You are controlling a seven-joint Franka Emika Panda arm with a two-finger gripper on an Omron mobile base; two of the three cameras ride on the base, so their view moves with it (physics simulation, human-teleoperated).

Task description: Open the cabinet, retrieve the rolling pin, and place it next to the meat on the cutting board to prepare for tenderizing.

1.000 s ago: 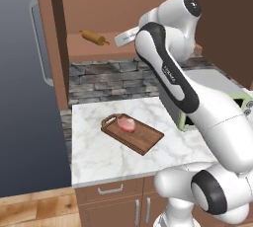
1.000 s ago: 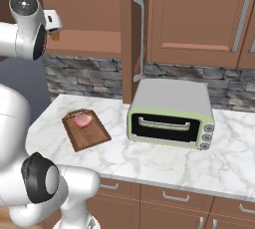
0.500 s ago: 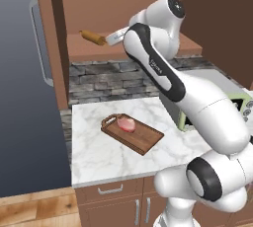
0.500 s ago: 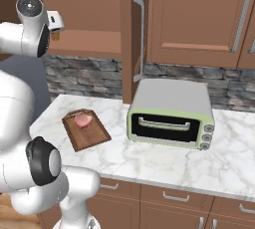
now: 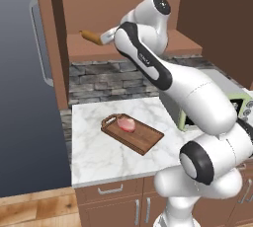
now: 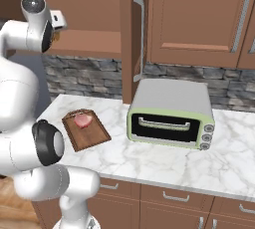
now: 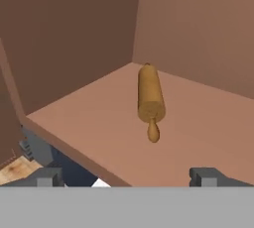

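Note:
The cabinet (image 5: pixel 129 4) stands open, its left door (image 5: pixel 48 38) swung out. On its lower shelf (image 7: pixel 94 123) lies the rolling pin (image 5: pixel 90 37), a tan wooden cylinder with a knob end pointing toward the hand (image 7: pixel 150 98). My gripper (image 5: pixel 106 36) hovers just right of the pin at shelf height, open, its fingertips (image 7: pixel 47 176) wide apart and nothing between them. Below on the counter, the pink meat (image 5: pixel 126 124) rests on the dark cutting board (image 5: pixel 145 140); both appear again from the right, meat (image 6: pixel 82 120) on board (image 6: pixel 95 136).
A pale green toaster oven (image 6: pixel 172 111) sits on the marble counter (image 5: pixel 94 157) right of the board. The cabinet's right door (image 6: pixel 129 29) juts out edge-on above it. A stone backsplash (image 5: pixel 108 78) runs behind. More closed wall cabinets (image 6: pixel 199 19) hang at the right.
The arm has swung left and reached toward the shelf, bringing the open gripper close to the rolling pin's near end. The pin, meat and board have not moved.

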